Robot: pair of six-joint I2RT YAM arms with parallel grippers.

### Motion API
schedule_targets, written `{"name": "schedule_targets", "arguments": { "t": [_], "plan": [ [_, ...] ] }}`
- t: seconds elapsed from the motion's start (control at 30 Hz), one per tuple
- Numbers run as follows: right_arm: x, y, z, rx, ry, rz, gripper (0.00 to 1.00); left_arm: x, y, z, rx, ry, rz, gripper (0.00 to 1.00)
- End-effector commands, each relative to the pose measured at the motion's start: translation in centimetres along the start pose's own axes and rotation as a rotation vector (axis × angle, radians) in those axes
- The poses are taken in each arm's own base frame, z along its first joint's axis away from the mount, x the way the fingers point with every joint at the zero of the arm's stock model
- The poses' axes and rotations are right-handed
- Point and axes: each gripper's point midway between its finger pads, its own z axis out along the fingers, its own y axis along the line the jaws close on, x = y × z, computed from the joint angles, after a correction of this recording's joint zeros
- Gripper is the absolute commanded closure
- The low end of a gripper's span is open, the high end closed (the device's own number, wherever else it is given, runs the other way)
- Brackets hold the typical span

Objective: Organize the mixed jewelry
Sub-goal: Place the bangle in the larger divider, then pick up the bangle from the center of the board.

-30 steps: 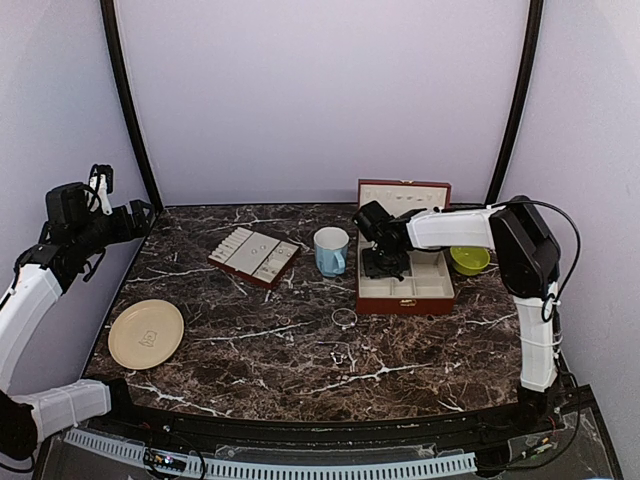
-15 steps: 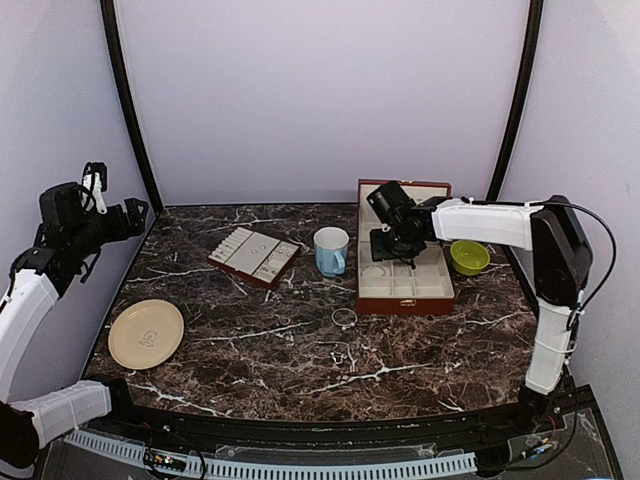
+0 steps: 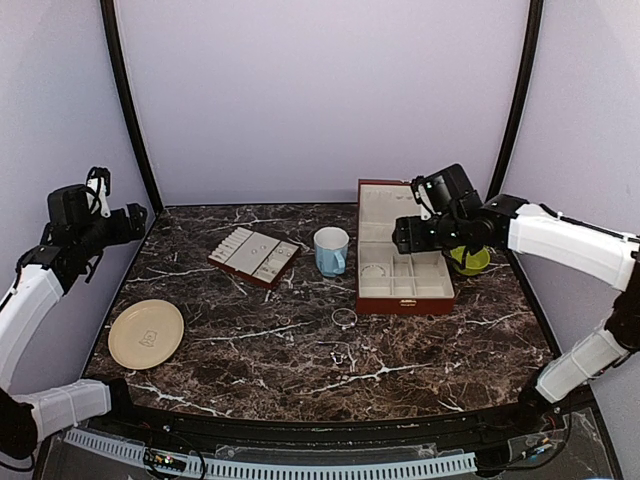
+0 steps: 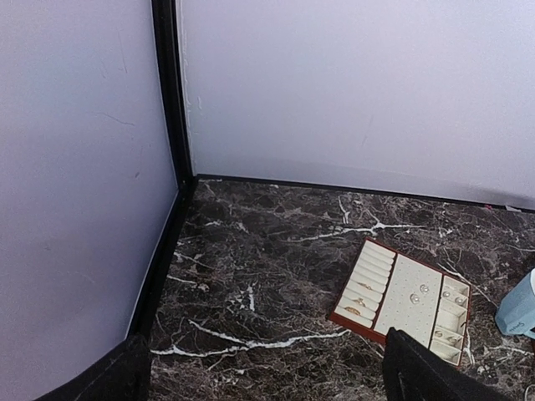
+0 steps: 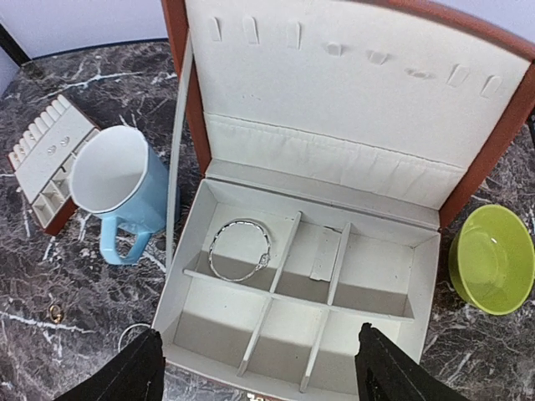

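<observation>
Right wrist view shows what changed in the last second: my right gripper (image 5: pixel 261 369) has come up out of the red-brown box (image 5: pixel 194 109) and pulled back toward the green bowl (image 3: pixel 468 260), and its jaws, narrow a moment ago, now stand wide with nothing between them. One bangle (image 5: pixel 239 249) lies flat in the rear-left compartment, so I judge that piece delivered and the arm free for the next one. The left gripper (image 4: pixel 267 380) hangs high at the counter's (image 3: pixel 300 370) far-left corner, jaws wide and empty, unmoved. The remaining jewelry is scattered: a second bangle (image 3: pixel 344 317) lies on the counter just left of the box's front-left corner, a small ring (image 5: pixel 55 313) lies near the blue mug (image 3: pixel 331 250), and a few studs and rings sit in the slotted tray (image 3: pixel 255 255). Every piece is thin, silvery or gold-coloured, wire-like and flat against its surface, which I expect makes pinching fiddly.
</observation>
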Motion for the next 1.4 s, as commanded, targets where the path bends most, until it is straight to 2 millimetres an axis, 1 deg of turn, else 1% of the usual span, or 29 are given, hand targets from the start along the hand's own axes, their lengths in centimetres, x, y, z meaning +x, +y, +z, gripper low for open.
{"name": "schedule_targets", "arguments": {
  "t": [0.0,0.1,0.2,0.3,0.37,0.43,0.5,0.57,0.67,0.77,0.9,1.0,1.17,1.3,1.37],
  "plan": [
    [0.9,1.1,-3.0,-0.095,-0.008,-0.025,0.21,0.2,-1.0,0.4,0.061,0.015,-0.011,0.01],
    [2.2,2.9,-4.1,-0.149,0.001,-0.017,0.21,0.5,-1.8,0.8,0.108,0.04,-0.025,0.01],
    [3.3,4.9,-5.0,-0.232,0.006,0.024,0.21,0.6,-2.3,0.7,0.134,0.046,-0.042,0.01],
    [5.2,6.9,-5.6,-0.332,0.019,0.059,0.21,0.4,-2.4,0.3,0.143,0.026,-0.048,0.01],
    [6.7,8.0,-5.6,-0.371,0.034,0.073,0.22,0.3,-2.3,0.3,0.137,0.023,-0.047,0.01],
    [8.4,8.8,-4.7,-0.381,0.06,0.101,0.22,0.4,-2.2,0.4,0.131,0.03,-0.047,0.01],
    [10.0,10.3,-3.8,-0.398,0.092,0.113,0.25,0.5,-2.2,0.5,0.129,0.036,-0.047,0.01],
    [11.2,12.0,-2.9,-0.383,0.107,0.08,0.26,0.5,-2.2,0.4,0.128,0.035,-0.046,0.01],
    [12.7,13.2,-1.3,-0.297,0.17,0.008,0.3,0.5,-2.0,0.4,0.118,0.031,-0.043,0.01],
    [13.7,14.1,-0.4,-0.242,0.203,-0.027,0.33,0.6,-1.9,0.5,0.113,0.034,-0.04,0.01],
    [14.6,14.5,0.1,-0.203,0.24,0.024,0.34,0.7,-1.9,0.7,0.113,0.04,-0.04,0.01],
    [14.8,15.3,0.5,-0.188,0.252,-0.005,0.36,0.7,-2.0,0.7,0.116,0.04,-0.041,0.01],
    [14.4,16.3,1.4,-0.152,0.284,-0.108,0.49,0.6,-2.1,0.6,0.122,0.038,-0.043,0.01],
    [13.7,17.5,2.0,-0.159,0.304,-0.215,0.54,0.6,-2.2,0.5,0.133,0.037,-0.048,0.01],
    [13.6,17.7,2.6,-0.146,0.319,-0.275,0.55,0.5,-2.3,0.4,0.138,0.035,-0.049,0.01]
  ]
}}
